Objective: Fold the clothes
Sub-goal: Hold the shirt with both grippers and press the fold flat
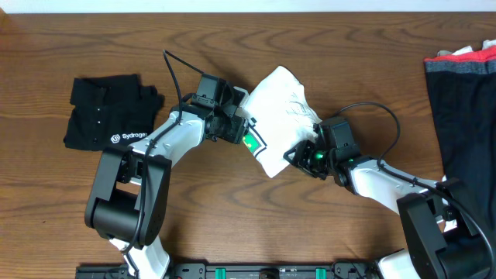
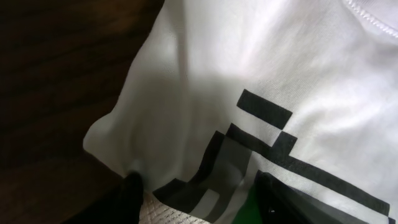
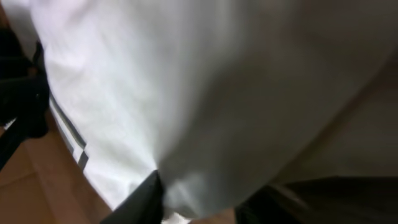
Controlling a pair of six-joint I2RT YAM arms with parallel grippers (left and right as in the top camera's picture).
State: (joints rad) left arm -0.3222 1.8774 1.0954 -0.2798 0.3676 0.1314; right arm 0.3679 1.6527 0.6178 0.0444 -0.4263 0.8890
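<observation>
Overhead, the white T-shirt (image 1: 283, 108) lay bunched near the table's centre, with your left gripper (image 1: 242, 133) at its 8 o'clock edge by the green logo patch (image 1: 252, 142) and your right gripper (image 1: 304, 153) at its 5 o'clock corner. In both wrist views white cloth sat between the fingers. Whether either pincer had clamped it or only straddled it, I could not tell.

You seemed to be at the grasping step, taking two points of the hem before a fold. The next move would call for a firm pinch on both sides, then an even lift so the cloth did not slip.

The wooden table (image 1: 349, 46) was bare between items. A folded black shirt (image 1: 108, 116) lay at 9 o'clock and dark garments (image 1: 465, 101) at 3 o'clock. Of the room, only a pale strip showed at 12 o'clock.
</observation>
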